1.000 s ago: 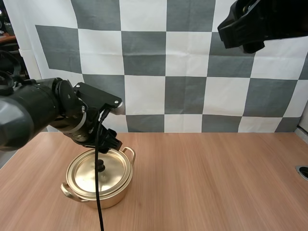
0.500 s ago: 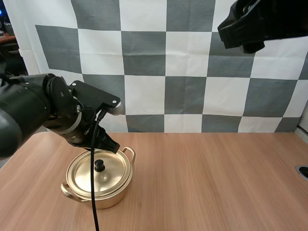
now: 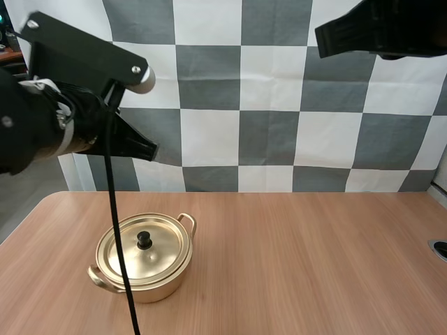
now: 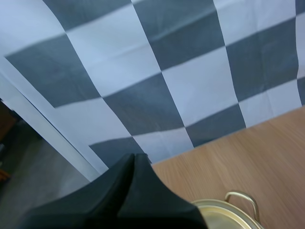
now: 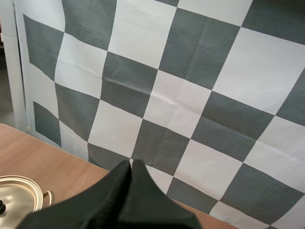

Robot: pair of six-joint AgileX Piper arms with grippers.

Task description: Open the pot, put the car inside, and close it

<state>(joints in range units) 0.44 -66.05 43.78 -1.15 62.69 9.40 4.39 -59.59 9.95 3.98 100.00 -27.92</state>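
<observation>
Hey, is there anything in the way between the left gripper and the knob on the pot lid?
Nothing visible. The left gripper hangs shut above the pot, and the lid with its knob sits uncovered below it.

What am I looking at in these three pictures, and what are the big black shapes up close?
This is a robot with two arms working at a wooden table. One picture comes from a camera behind and above the arms, looking down over the table. The other two come from small cameras that ride on each arm's wrist, so the black wedge up close is that arm's own pair of fingers. The left fingers are pressed together and hold nothing, lifted well above a golden pot. The right fingers are also shut and empty, high over the table. The pot stands on the table with its lid on and a black knob on top.
</observation>
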